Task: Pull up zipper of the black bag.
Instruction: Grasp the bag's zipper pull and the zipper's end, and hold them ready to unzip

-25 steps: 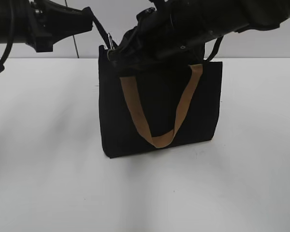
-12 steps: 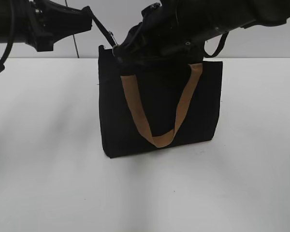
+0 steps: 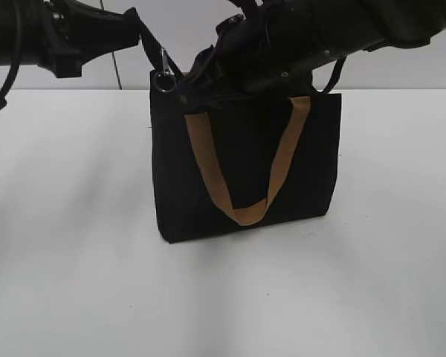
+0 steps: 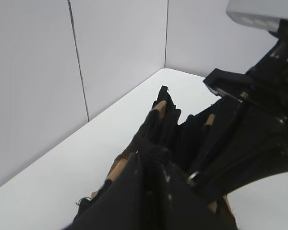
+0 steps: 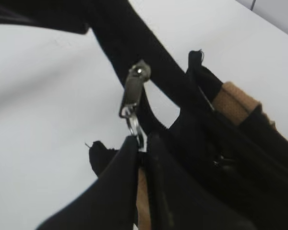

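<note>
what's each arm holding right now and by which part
Right pincer pinches the zipper's silver pull tab. Left pincer grips black fabric at the black bag top's end.

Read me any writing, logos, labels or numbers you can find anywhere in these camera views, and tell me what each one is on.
None: no readable text appears in any view.
The black bag and its tan handle show no print or logo.
The silver pull tab carries no legible marking.
The right gripper and left gripper are plain black.

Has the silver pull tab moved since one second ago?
Yes. In the exterior view the silver pull tab moved slightly left, toward the black bag's top left corner.
</note>
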{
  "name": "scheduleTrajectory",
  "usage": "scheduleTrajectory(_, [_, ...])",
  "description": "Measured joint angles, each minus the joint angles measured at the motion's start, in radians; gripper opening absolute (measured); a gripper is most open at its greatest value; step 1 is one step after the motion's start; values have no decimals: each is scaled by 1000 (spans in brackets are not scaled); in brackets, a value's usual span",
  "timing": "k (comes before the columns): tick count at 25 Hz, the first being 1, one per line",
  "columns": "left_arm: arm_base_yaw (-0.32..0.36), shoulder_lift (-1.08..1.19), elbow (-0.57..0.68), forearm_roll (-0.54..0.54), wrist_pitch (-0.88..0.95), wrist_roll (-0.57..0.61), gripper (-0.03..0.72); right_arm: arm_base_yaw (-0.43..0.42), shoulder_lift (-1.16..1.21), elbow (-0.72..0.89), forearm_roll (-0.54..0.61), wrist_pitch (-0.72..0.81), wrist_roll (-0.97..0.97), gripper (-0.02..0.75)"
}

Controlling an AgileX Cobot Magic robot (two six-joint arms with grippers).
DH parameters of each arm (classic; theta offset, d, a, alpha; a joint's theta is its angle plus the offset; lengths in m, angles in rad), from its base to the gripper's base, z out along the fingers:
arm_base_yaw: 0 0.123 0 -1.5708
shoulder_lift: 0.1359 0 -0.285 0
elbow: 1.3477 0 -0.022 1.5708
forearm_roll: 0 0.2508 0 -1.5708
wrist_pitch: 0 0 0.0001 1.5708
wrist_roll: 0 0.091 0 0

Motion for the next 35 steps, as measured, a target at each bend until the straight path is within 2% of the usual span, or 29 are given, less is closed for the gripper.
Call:
scheduleTrajectory(4, [0,0,0,-1,2,0,23,0,7,0,-1,0,0,121])
scheduleTrajectory(17, [0,0,0,-1,2,-1,23,0,26,0,-2,-21,0,222])
scheduleTrajectory(27, [0,0,0,-1,4,-1,23,52,26,0,40,-39,-35,225])
scheduleTrajectory(35, [0,0,0,-2,7,-1,23,56,22,0,43,-38,-38,225])
